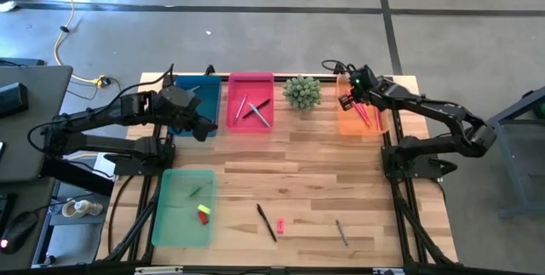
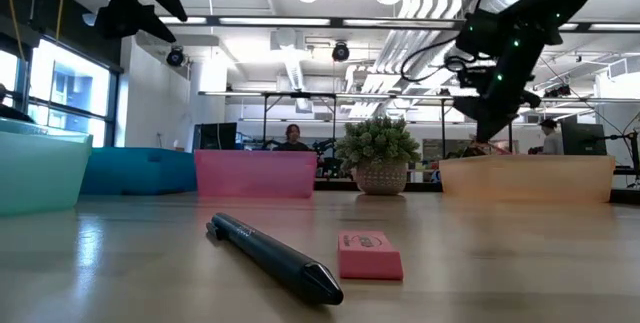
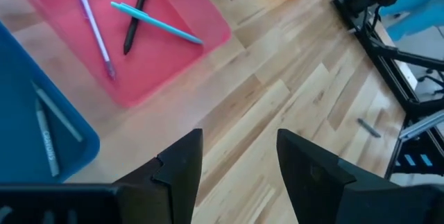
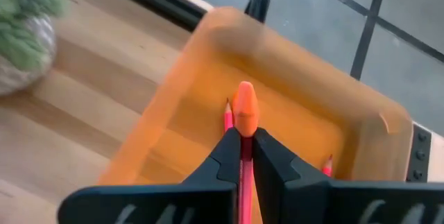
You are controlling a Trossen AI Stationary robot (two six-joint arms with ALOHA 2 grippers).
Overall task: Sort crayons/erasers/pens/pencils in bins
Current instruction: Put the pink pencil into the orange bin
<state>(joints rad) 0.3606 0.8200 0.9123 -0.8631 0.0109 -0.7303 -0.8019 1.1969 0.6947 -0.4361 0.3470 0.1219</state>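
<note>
My right gripper (image 1: 349,100) hangs over the orange bin (image 1: 375,123) at the far right, shut on a pink-red stick with an orange end (image 4: 244,109). Two more pink-red pencils (image 4: 227,116) lie in that bin. My left gripper (image 3: 239,168) is open and holds nothing, above the table by the teal bin (image 1: 194,98), which holds grey sticks (image 3: 48,130). The pink bin (image 1: 251,105) holds pens (image 3: 156,21). In the pale-green bin (image 1: 183,207) lie a green eraser (image 1: 195,191) and a red eraser (image 1: 203,216). A black pen (image 1: 266,221), a pink eraser (image 2: 369,255) and a grey stick (image 1: 341,232) lie on the near table. My right gripper pinches the pink-red stick's shaft (image 4: 244,165) between its two fingers. The stick lies along the fingers, and its orange end juts out past the fingertips. The fingers slant down from above into the orange bin. Whether the orange end touches the bin's floor I cannot tell.
A small green plant in a pot (image 1: 302,92) stands between the pink and orange bins. The bare wooden tabletop (image 1: 298,173) lies between the far bins and the near things. Both arms' bases stand at the table's left and right edges.
</note>
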